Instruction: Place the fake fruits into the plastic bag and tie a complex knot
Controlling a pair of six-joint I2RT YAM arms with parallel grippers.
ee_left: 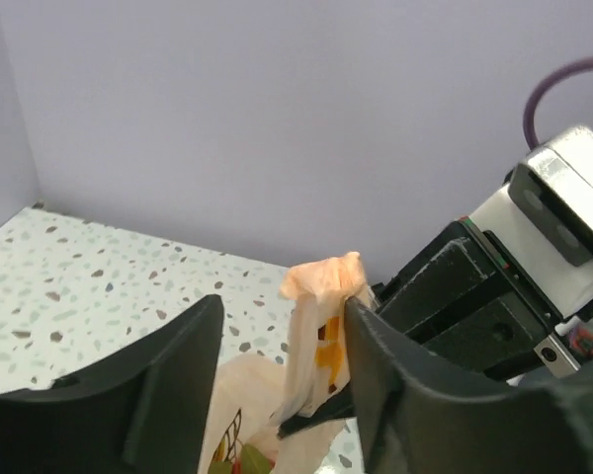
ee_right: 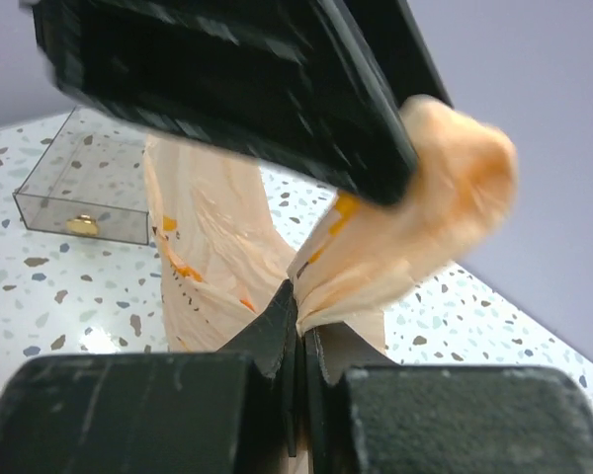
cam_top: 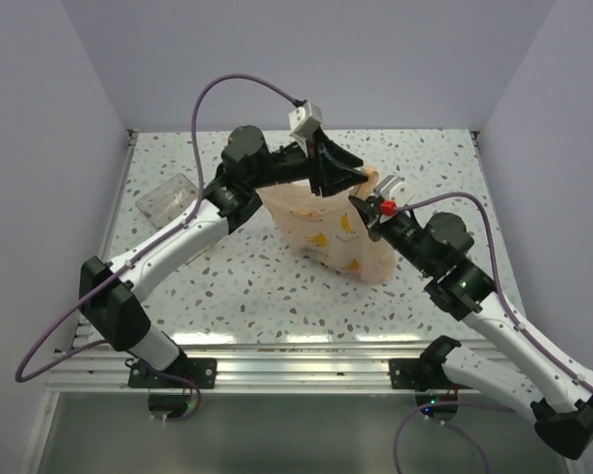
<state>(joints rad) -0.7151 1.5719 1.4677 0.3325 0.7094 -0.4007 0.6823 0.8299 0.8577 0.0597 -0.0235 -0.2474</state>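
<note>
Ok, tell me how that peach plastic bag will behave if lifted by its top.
Probably floppy: the plastic bag is thin, crumpled film, bunched where the right end effector pinches it. Likely bottom-heavy: it bulges low and narrows upward, so it may sag and swing.

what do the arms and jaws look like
The left arm and right arm have white links between black joints; a purple cable runs to each wrist. The jaws are flat and black. The left wrist carries a white camera box; the right shows a red part.
</note>
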